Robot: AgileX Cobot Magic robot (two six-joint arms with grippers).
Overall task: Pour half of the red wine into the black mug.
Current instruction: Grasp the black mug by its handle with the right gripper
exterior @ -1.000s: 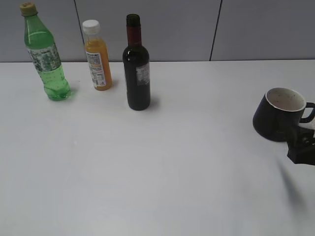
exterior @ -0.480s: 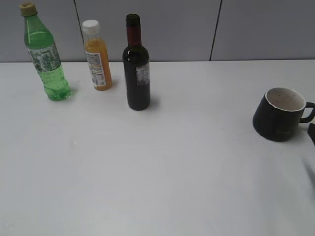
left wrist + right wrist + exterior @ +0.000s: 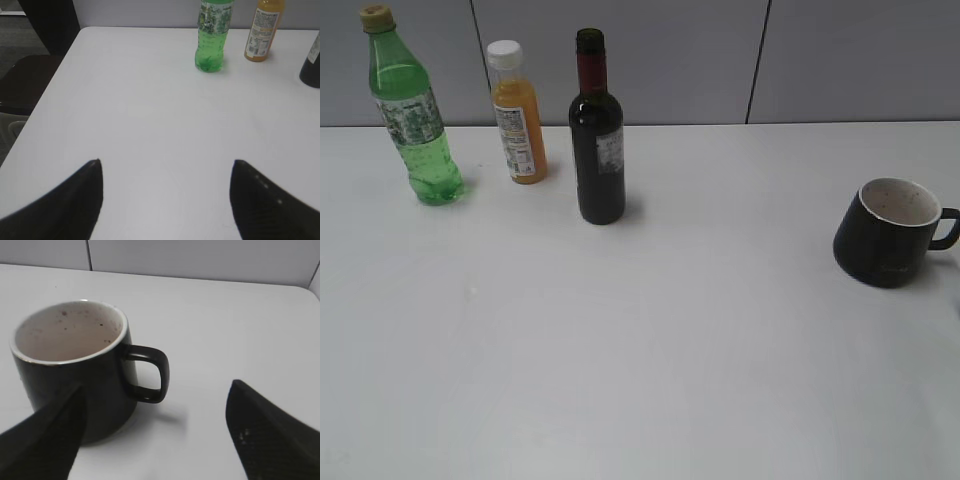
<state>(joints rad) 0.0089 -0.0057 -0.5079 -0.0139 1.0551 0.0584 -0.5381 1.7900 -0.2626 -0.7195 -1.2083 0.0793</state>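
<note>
The red wine bottle [image 3: 597,140], dark glass with a red foil neck and a small grey label, stands upright at the back middle of the white table [image 3: 650,340]. Only its lower edge shows in the left wrist view [image 3: 311,70]. The black mug [image 3: 888,232] with a white inside stands upright at the right, handle to the right. In the right wrist view the mug [image 3: 75,370] is close in front, and my right gripper [image 3: 157,415] is open and empty behind its handle. My left gripper [image 3: 165,190] is open and empty over bare table. Neither gripper shows in the exterior view.
A green plastic bottle [image 3: 413,110] and an orange juice bottle [image 3: 517,115] with a white cap stand at the back left; both also show in the left wrist view [image 3: 212,35] [image 3: 262,30]. A grey wall runs behind the table. The table's left edge is near a dark chair [image 3: 25,75].
My right gripper has moved off the right edge of the exterior view. The mug still stands on the table.
</note>
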